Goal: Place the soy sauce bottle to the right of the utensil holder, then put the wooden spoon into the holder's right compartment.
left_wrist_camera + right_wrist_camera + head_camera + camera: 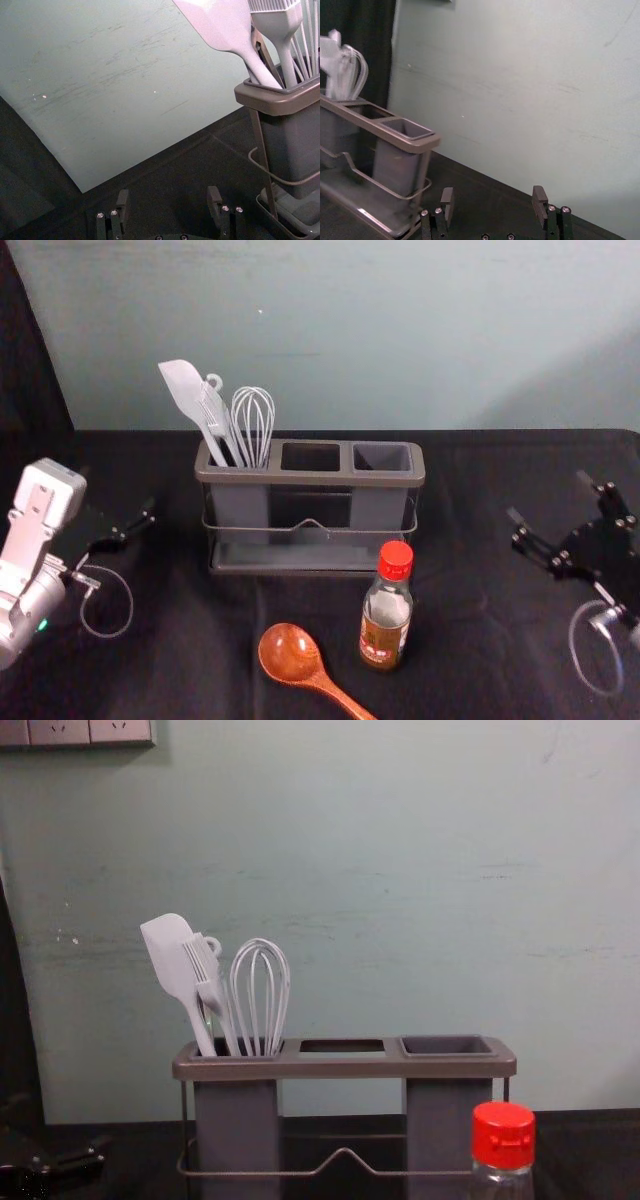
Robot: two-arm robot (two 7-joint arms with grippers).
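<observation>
Nearest, a wooden spoon (288, 652) lies on the tabletop (190, 660) beside the upright soy sauce bottle (383, 626), itself before the right end of the utensil holder (310, 479). Left gripper (117, 491) and right gripper (548, 497) flank the holder, fingers spread.

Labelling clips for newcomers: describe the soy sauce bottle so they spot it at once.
On the black cloth, find the grey utensil holder. In front of its right end stands an upright soy sauce bottle. Its red cap distinguishes it from the wooden spoon lying beside it.
</observation>
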